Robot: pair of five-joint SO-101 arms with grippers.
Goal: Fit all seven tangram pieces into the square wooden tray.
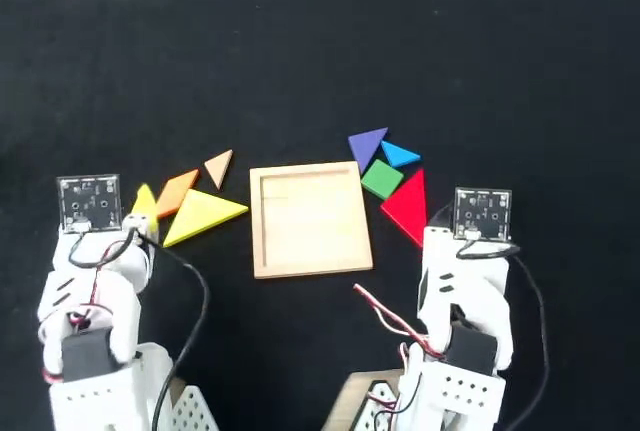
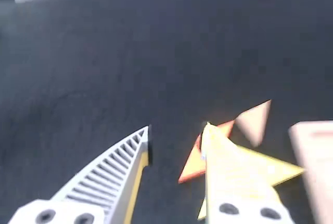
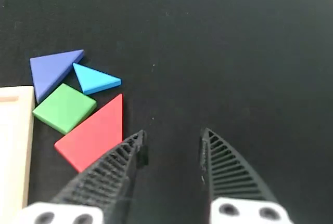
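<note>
The square wooden tray [image 1: 310,219] lies bare in the middle of the black table. Left of it lie a large yellow triangle [image 1: 203,213], an orange parallelogram [image 1: 177,191] and a beige small triangle [image 1: 219,165]. To its right are a purple triangle [image 1: 366,146], a blue triangle [image 1: 399,155], a green square [image 1: 381,179] and a red large triangle [image 1: 410,206]. My left gripper [image 2: 178,128] is open just short of the orange piece [image 2: 195,161], holding nothing. My right gripper [image 3: 173,133] is open beside the red triangle [image 3: 96,130], also holding nothing.
Black cloth covers the whole table, with wide free room beyond the pieces. Square circuit boards [image 1: 89,202] [image 1: 482,213] sit on both wrists. Loose cables [image 1: 385,316] hang near the arm bases at the front edge.
</note>
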